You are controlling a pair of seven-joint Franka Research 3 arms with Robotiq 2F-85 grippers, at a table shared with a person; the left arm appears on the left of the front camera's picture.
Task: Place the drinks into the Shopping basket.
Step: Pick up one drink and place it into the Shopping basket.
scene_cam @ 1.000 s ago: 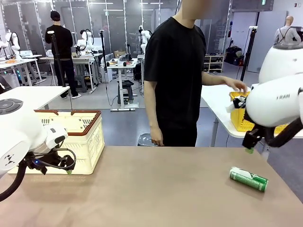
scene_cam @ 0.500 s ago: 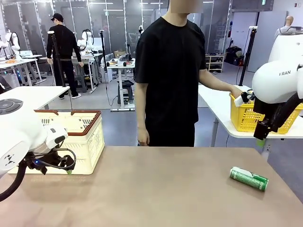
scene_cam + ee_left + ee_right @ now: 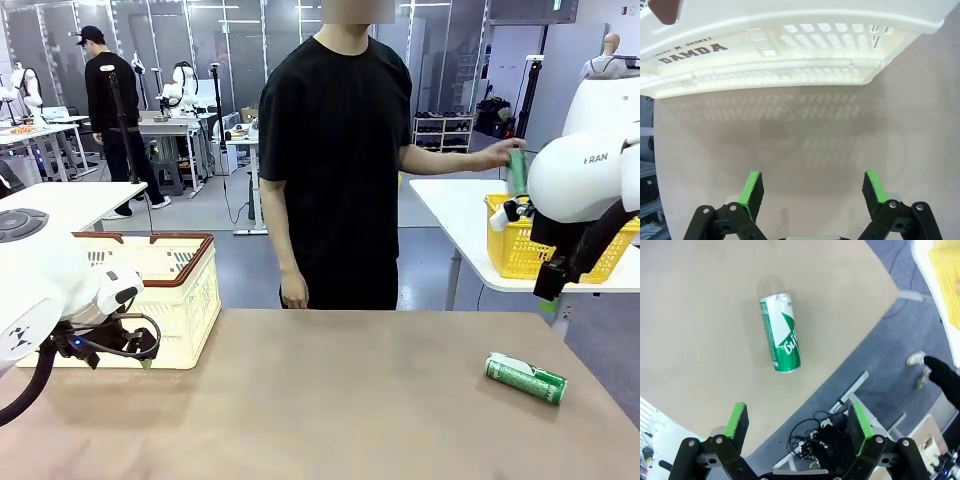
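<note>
- Drinks: one green can [image 3: 780, 332] lies on its side on the brown table [image 3: 330, 400]. It is ahead of and below the right gripper [image 3: 798, 424], well apart from its fingertips and near the table's edge.
- The right gripper is spread wide and carries nothing. In its wrist view the green pads frame floor and cables just beyond that edge.
- A second green can [image 3: 517, 172] stands upright in the person's hand [image 3: 500, 155], above the yellow mesh basket [image 3: 510, 255] on a white side table, out past the right arm.
- The left gripper [image 3: 813, 187] is also spread and empty, low over the table. The Shopping basket [image 3: 790, 45] has its slotted, "DAMDA"-printed wall just ahead of those fingertips. From the right gripper the basket lies well apart, across the whole table.
- Handling, as a judgement: the lying can is thin metal, stiff along its length but easy to dent under a hard squeeze. Its wall is smooth and round, so it can slip or roll when nudged. Whether it is full, and so heavy, cannot be told.
- Best hold: across the middle of the barrel, one pad on each side of the round wall. The right gripper's closing line already runs roughly across the can's long axis.
- Risk: a one-sided touch could roll it towards the nearby edge.
</note>
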